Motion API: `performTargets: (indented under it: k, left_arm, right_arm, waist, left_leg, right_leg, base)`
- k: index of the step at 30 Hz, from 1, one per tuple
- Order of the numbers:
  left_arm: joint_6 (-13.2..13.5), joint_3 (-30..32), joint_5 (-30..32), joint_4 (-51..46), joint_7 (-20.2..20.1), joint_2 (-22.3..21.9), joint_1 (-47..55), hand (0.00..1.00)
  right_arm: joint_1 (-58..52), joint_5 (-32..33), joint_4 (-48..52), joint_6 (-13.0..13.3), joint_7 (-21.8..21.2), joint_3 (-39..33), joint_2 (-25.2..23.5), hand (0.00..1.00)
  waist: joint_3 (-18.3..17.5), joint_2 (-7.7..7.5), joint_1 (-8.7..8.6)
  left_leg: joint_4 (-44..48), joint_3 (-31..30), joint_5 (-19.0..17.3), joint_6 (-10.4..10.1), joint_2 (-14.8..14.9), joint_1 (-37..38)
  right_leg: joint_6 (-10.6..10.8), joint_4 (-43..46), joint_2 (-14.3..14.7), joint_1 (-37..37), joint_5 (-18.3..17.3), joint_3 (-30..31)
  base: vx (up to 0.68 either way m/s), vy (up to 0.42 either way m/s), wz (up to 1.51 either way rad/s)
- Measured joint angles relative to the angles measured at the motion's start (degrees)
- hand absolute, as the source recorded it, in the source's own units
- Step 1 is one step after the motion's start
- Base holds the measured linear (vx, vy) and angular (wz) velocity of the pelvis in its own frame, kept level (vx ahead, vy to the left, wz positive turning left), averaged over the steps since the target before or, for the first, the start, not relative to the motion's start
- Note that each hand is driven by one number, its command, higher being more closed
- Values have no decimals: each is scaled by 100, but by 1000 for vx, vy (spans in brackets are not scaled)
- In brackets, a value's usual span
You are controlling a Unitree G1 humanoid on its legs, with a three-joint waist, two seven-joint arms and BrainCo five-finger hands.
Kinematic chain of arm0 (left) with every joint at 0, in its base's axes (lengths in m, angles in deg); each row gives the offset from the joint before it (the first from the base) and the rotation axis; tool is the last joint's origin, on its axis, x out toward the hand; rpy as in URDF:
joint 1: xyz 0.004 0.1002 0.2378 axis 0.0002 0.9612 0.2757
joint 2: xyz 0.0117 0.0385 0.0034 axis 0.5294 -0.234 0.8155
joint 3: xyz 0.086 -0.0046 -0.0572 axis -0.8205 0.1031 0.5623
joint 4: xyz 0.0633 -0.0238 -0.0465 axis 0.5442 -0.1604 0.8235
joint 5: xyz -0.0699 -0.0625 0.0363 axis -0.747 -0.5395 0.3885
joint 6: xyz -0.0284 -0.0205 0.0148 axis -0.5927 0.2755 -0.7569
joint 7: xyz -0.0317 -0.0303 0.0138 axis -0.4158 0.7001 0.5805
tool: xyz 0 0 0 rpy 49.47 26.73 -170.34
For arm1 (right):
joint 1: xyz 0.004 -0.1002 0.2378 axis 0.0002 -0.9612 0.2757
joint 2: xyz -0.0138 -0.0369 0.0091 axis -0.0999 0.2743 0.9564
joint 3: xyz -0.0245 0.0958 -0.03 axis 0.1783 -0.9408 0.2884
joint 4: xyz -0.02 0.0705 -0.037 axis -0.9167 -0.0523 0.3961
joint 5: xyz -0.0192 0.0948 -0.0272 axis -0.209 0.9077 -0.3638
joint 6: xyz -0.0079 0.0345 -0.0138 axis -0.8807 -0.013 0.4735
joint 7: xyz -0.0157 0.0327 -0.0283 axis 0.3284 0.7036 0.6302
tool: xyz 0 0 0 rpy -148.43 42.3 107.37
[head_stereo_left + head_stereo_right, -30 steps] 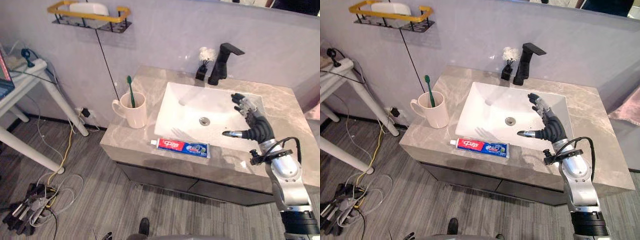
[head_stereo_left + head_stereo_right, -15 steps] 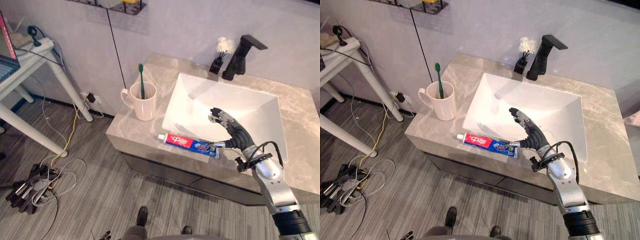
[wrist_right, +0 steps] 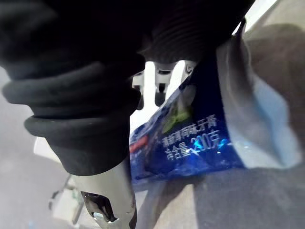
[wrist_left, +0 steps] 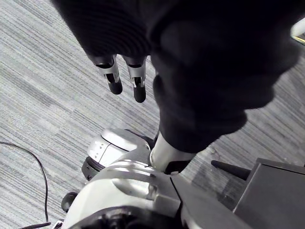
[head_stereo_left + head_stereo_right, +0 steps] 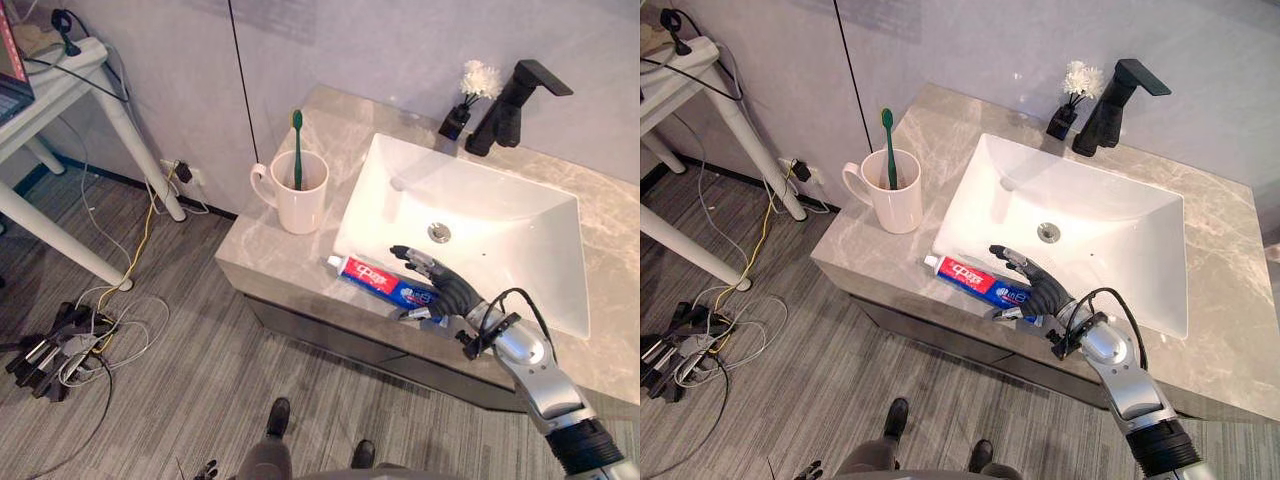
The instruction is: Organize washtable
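- Left eye view: a red-and-blue toothpaste tube (image 5: 380, 284) is seen lying flat on the grey marble countertop (image 5: 262, 256), along the front rim of the white rectangular basin (image 5: 500, 218).
- The right hand (image 5: 445, 292) is set over the tube's crimped end, with fingers spread and not closed and the thumb by the counter's front edge.
- A cream mug (image 5: 300, 205) holding a green toothbrush (image 5: 297, 140) is stood left of the basin.
- The left hand (image 4: 113, 77) is held with straight fingers above grey floor (image 4: 43, 76).

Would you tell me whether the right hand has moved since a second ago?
Yes. The right hand came from right of the drain forward to the front rim of the sink, over the tail end of the toothpaste.
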Motion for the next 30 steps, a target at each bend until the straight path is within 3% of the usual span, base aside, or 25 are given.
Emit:
performTargets:
  k: [4,5,14,30]
  left_arm:
    - [2,-129,-116,-4,2,47,-1,0]
    - [1,-134,-131,-4,2,48,-1,0]
    - [-13,-244,-169,-5,-2,155,2,0]
    - [-19,-269,-393,-237,48,175,25,0]
  right_arm:
    - [73,-256,-20,15,15,15,147,0]
    - [93,-294,-26,15,13,32,191,100]
    - [416,-766,-145,30,57,2,533,100]
    - [564,-939,-224,-72,66,-45,554,100]
  waist:
    - [61,-26,15]
    - [66,-29,14]
    - [207,-236,145]
    - [211,-246,282]
  left_leg:
    - [-1,-3,1,-5,11,-86]
    - [-1,-2,2,-6,10,-91]
    - [-1,-5,-12,-28,14,-119]
    - [34,9,5,-7,-8,49]
  right_leg:
    - [-3,41,6,-102,2,11]
    - [-4,42,5,-106,3,12]
    - [-5,43,11,-111,3,12]
    - [-6,68,-21,37,5,45]
  base:
    - [-44,-5,1]
    - [-38,1,-2]
    - [0,1,3]
    - [2,2,1]
